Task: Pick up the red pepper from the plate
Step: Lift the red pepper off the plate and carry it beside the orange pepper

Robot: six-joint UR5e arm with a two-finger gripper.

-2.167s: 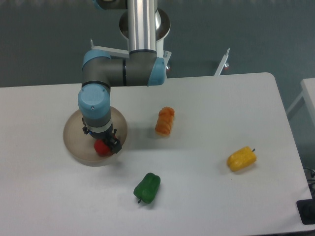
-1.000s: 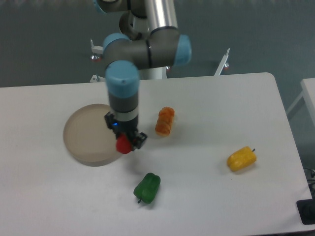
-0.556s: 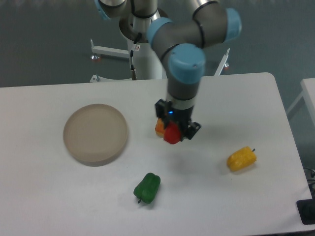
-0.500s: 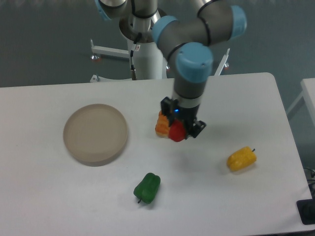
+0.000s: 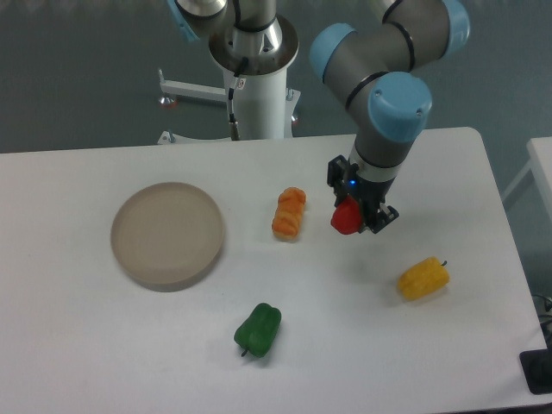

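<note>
Fixed camera, my only view. I read the pick as done: the red pepper (image 5: 345, 218) is off the plate (image 5: 138, 263) and hangs in the claw (image 5: 358, 216) above the white tabletop (image 5: 103, 345), well to the right of the plate. The plate shows nothing in it. Nothing of the task looks left but holding the grip; I can't judge lift height from this angle.

Claw: clenched on the red pepper, jaws narrow, one on each side of the fruit as far as I can make out. The pepper's left half shows; the right is partly behind the dark finger hardware. No stem visible from here.

Around it, 3 other items lie on the tabletop:
- orange-brown bread roll, just left of the held one, not touching
- yellow pepper (image 5: 423, 279), lower right, apart
- green pepper (image 5: 259, 329), near the front edge, well apart

Risk, my guess: glossy skin could slip if the arm swings hard.
</note>
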